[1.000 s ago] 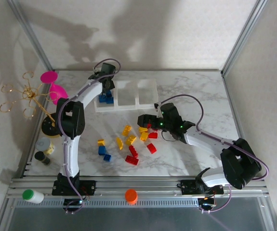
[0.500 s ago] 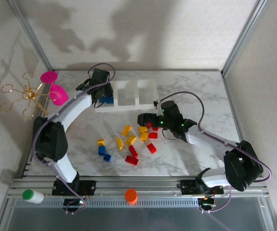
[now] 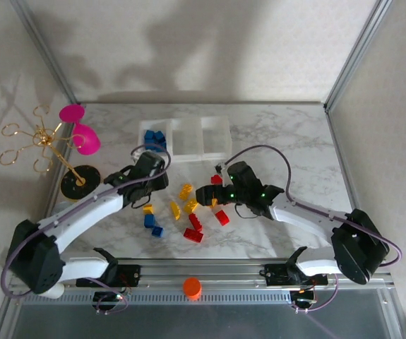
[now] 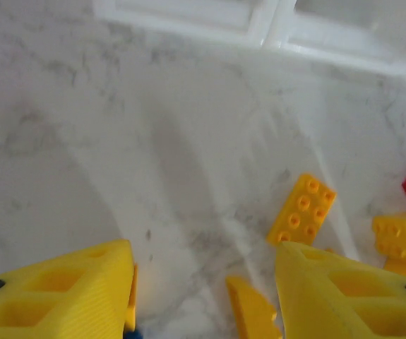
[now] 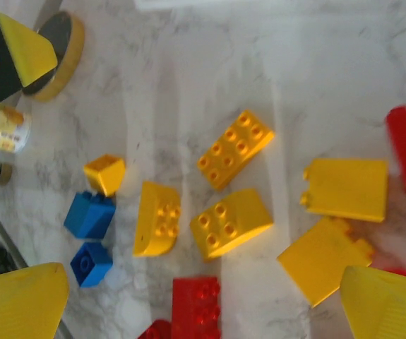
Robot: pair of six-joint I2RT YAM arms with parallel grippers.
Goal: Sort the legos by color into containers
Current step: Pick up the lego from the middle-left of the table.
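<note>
Hovering left hand point(image 4: 204, 251): fingers parted, nothing between them; low over bench point(image 3: 287, 134), at left side of loose bricks point(image 3: 191, 205), on near side of bins point(image 3: 201, 138).
Right hand point(image 5: 204, 272): spread wide, empty; low over right side of loose bricks, above yellow and red ones.
Bins: three joined in a row at far side of bench, apart from both hands.
Blue in bin point(image 3: 154, 139): several pieces piled in leftmost bin.
Loose blue point(image 3: 149, 220): two on bench at left of the scatter, just beside each other; upper one touching a small yellow piece point(image 3: 147, 208).
Long yellow point(image 4: 301, 210): flat, studs up, ahead and right of left hand, nearest loose piece to bins on that side.
Curved yellow point(image 5: 157, 217): studs up, just beside a sloped yellow point(image 5: 231, 222).
Smooth-faced yellow point(image 5: 345, 189): two close together at right, studs showing at their edges, next to a red piece at right edge of right wrist view.
Loose red point(image 3: 196, 222): three toward near side of the scatter; one more point(image 3: 217, 179) just beyond right hand.
Pink cups point(image 3: 79, 131): on gold rack point(image 3: 40, 138) at left edge.
Orange cap point(image 3: 192, 287): on front rail, between arm bases.
</note>
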